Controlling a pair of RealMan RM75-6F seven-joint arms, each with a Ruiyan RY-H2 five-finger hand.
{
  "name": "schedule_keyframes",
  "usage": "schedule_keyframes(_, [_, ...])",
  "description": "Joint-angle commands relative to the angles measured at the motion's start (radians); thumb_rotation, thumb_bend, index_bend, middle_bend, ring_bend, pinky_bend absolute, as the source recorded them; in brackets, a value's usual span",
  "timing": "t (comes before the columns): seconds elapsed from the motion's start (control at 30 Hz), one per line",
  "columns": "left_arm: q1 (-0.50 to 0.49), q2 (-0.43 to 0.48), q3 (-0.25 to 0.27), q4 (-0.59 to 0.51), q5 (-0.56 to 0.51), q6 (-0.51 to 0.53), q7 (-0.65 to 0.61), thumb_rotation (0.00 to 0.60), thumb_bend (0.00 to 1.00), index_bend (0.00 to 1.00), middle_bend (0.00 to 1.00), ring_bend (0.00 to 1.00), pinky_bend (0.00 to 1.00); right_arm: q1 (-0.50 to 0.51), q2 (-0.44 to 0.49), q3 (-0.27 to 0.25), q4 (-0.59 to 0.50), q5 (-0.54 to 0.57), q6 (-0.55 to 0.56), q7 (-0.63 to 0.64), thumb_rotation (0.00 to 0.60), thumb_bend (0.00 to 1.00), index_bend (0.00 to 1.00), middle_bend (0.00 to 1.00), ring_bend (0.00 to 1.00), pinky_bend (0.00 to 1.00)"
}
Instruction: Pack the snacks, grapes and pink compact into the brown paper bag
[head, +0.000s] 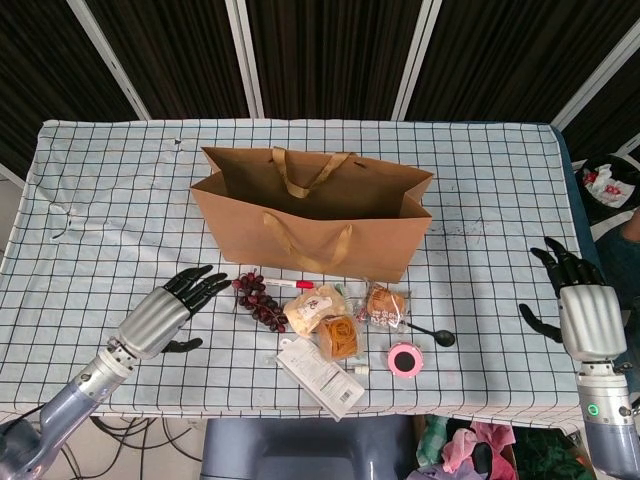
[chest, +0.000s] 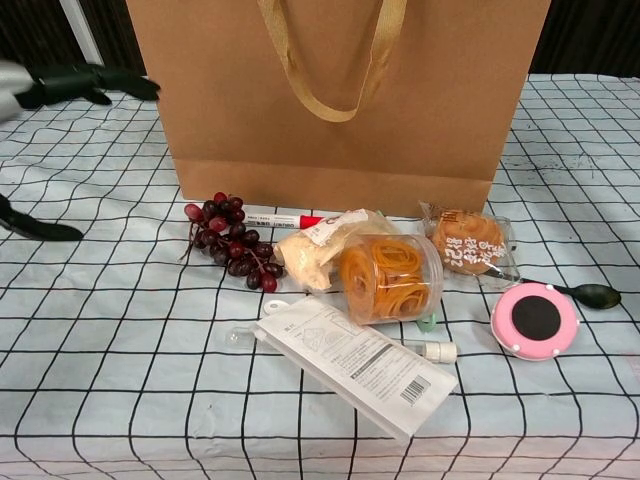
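Observation:
The brown paper bag (head: 312, 212) (chest: 340, 95) stands open and upright at mid-table. In front of it lie dark red grapes (head: 258, 298) (chest: 230, 250), a pale wrapped snack (head: 311, 305) (chest: 305, 255), a clear tub of orange snacks (head: 340, 337) (chest: 390, 277), a wrapped round biscuit (head: 386, 304) (chest: 466, 243) and the pink compact (head: 405, 358) (chest: 535, 320). My left hand (head: 170, 308) (chest: 70, 85) hovers open just left of the grapes, fingers spread toward them. Far right near the table edge, my right hand (head: 578, 300) is open and empty.
A red-and-white marker (head: 292, 284) (chest: 285, 219) lies at the bag's base. A black spoon (head: 432, 334) (chest: 585, 293) rests right of the biscuit. A white flat packet (head: 320, 376) (chest: 355, 362) and a small vial (chest: 432, 350) lie near the front edge.

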Motion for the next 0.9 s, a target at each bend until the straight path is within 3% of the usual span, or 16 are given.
schedule_keyframes(0.03, [-0.046,-0.092,0.005,0.075,-0.038,-0.091,0.038,0.600,0.10,0.07,0.09,0.00,0.14,-0.020,-0.021,-0.027,0.015,-0.028,0.020,-0.031,0.600,0.18,0.18,0.10,0.19,0.23])
schedule_keyframes(0.5, [-0.171,-0.345,-0.043,0.272,-0.074,-0.215,0.135,0.600,0.17,0.10,0.14,0.02,0.14,-0.030,-0.036,-0.030,0.042,-0.013,0.006,-0.020,0.600,0.17,0.18,0.10,0.19,0.23])
schedule_keyframes(0.9, [-0.223,-0.393,-0.048,0.361,-0.081,-0.221,0.169,0.600,0.21,0.16,0.21,0.10,0.16,-0.043,-0.036,-0.031,0.066,-0.007,0.006,0.014,0.600,0.18,0.18,0.10,0.19,0.23])
